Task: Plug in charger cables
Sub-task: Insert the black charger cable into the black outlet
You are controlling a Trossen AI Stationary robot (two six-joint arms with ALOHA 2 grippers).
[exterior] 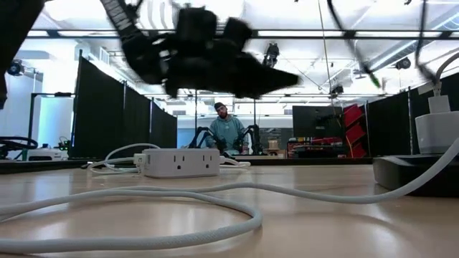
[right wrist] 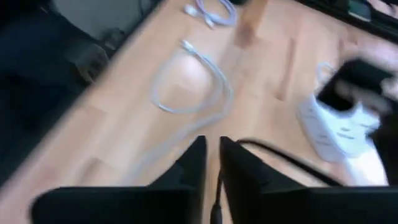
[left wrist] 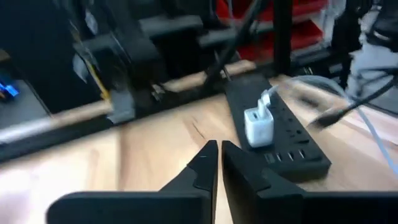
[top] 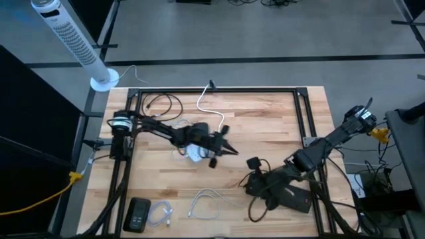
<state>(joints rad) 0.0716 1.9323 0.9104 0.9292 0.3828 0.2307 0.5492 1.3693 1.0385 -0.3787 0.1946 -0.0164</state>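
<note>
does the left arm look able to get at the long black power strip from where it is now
Probably yes: the left gripper, fingers nearly shut and empty, points toward the long black power strip, but the right gripper hangs in the way over its near end.

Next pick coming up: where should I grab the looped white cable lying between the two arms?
Take the white cable just behind its plug end, with the pincer coming straight down. It lies flat on the wood, and that end sticks out clear of the loop.

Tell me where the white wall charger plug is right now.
The white charger plug is plugged into the black power strip, seen in the left wrist view; that strip lies at the table's right front under the right gripper.
</note>
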